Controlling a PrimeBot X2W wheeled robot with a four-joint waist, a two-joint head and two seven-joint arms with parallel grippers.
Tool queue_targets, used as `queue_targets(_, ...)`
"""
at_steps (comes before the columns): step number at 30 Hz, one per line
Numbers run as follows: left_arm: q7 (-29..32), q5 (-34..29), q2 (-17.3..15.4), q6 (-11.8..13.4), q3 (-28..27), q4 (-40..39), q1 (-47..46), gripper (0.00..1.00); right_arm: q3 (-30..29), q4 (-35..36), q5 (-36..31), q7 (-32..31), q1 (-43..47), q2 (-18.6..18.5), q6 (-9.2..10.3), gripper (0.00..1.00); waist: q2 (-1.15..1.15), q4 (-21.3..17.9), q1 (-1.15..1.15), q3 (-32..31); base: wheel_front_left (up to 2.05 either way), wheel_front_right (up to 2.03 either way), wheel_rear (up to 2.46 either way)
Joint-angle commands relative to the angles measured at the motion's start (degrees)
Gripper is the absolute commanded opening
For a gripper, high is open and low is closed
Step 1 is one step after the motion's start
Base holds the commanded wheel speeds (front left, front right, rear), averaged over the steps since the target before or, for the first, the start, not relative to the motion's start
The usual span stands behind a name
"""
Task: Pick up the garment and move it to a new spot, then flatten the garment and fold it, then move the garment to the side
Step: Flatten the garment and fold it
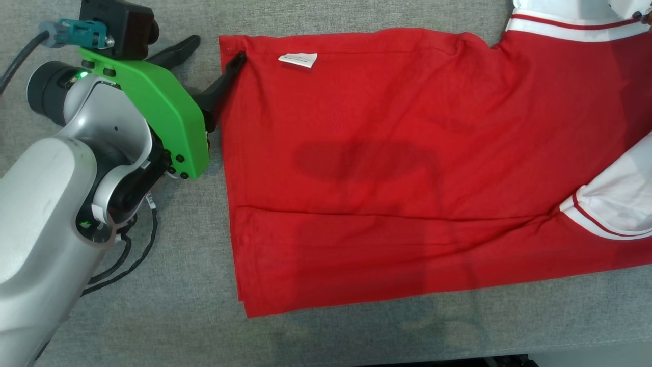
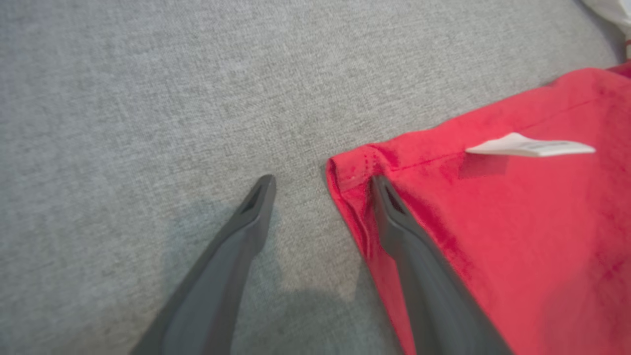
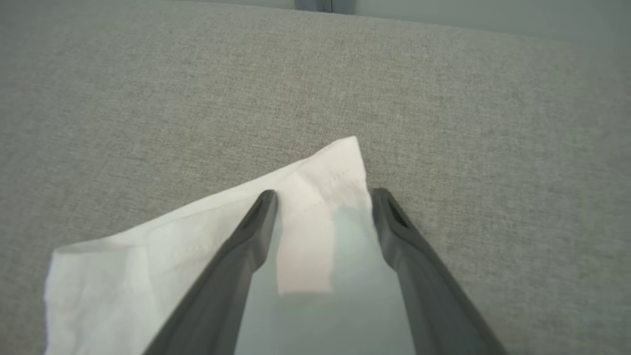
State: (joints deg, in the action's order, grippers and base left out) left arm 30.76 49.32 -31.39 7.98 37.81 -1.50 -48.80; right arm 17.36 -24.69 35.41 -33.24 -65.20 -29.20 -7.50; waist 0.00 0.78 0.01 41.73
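Note:
The garment [image 1: 382, 168] is a red shirt with white trim, spread flat on the grey cloth-covered table [image 1: 168, 306]. A white label [image 1: 298, 59] lies near its upper left corner. My left gripper [image 1: 216, 48] stands open at that corner. In the left wrist view one finger rests on the red garment [image 2: 517, 236] just inside the hem, and the other is over bare table; the left gripper [image 2: 321, 182] straddles the corner edge. My right gripper [image 3: 323, 195] is open over a white corner of the garment [image 3: 148, 261], which lies between its fingers.
White sleeve fabric [image 1: 621, 199] and a white striped band [image 1: 570, 20] sit at the head view's right edge. Black cables [image 1: 132, 255] trail beside my left arm. The table's near edge [image 1: 458, 357] runs along the bottom, its far edge [image 3: 443, 22] in the right wrist view.

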Motion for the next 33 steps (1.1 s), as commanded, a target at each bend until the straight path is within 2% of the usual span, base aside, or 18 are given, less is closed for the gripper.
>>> queue_targets(1, 3.39, 0.43, -0.92, 0.15, 2.92, 3.95, 4.13, 1.00, 0.24, -0.59, 0.39, -0.40, -0.72, -0.50, 0.02, 1.00, 0.00, 0.21, -0.01, -0.12, 0.00, 0.00, 0.00)
queue_targets(7, 5.04, 2.49, -0.77, -1.32, 3.89, 1.69, 5.36, 1.00, 0.67, -2.18, 0.04, -0.44, -1.34, -2.09, 0.02, 1.00, 0.00, 0.23, -0.01, -0.55, 0.00, 0.00, 0.00)
queue_targets(10, 5.18, 2.97, -0.22, -1.07, 3.85, 1.17, 5.40, 1.00, 0.99, -2.89, 0.26, -0.74, -1.38, -2.17, 0.02, 1.00, 0.00, 0.10, -0.01, -0.72, 0.00, 0.00, 0.00)
queue_targets(21, 5.33, 3.89, 4.01, -2.33, 5.41, 0.63, 2.29, 1.00, 3.42, -4.44, 0.43, -0.87, -1.24, -0.60, 0.00, 1.00, 0.00, -0.41, -0.01, -0.93, 0.00, 0.00, 0.00)
queue_targets(22, 5.41, 3.60, 4.39, -2.51, 5.74, 0.87, 1.98, 1.00, 3.60, -4.61, 0.56, -0.80, -1.29, -0.46, 0.00, 0.90, 0.00, -0.44, -0.01, -0.93, 0.00, 0.00, 0.00)
queue_targets(23, 5.33, 3.33, 4.84, -2.59, 5.89, 1.26, 1.74, 1.00, 3.76, -4.73, 0.69, -0.68, -1.39, -0.35, 0.00, 0.56, 0.00, -0.47, -0.01, -0.92, 0.00, 0.00, 0.00)
queue_targets(24, 5.07, 3.19, 5.36, -2.78, 6.07, 1.66, 1.49, 1.00, 3.96, -4.72, 0.89, -0.37, -1.42, -0.20, 0.00, 0.34, 0.00, -0.51, -0.01, -0.93, 0.00, 0.00, 0.00)
queue_targets(25, 4.62, 3.00, 5.77, -2.87, 6.23, 2.14, 1.13, 0.73, 4.10, -4.76, 1.15, -0.08, -1.45, -0.06, 0.00, 0.00, 0.00, -0.57, -0.01, -0.95, 0.00, 0.00, 0.00)
queue_targets(26, 4.24, 2.86, 6.13, -3.10, 6.26, 2.48, 0.86, 0.20, 4.21, -4.88, 1.38, 0.09, -1.52, -0.05, 0.00, 0.00, 0.00, -0.65, -0.01, -0.97, 0.00, 0.00, 0.00)
queue_targets(27, 3.86, 2.84, 6.48, -3.23, 6.25, 2.92, 0.75, 0.00, 4.38, -4.97, 1.76, 0.23, -1.57, 0.02, 0.01, 0.00, 0.00, -0.75, -0.01, -1.03, 0.00, 0.00, 0.00)
queue_targets(33, 1.38, 3.50, 5.99, -4.37, 4.77, 3.61, 0.87, 0.00, 4.73, -3.59, 4.69, 2.94, -1.33, -0.87, 0.02, 0.00, 0.00, -1.28, -0.01, -2.00, 0.00, 0.00, 0.00)
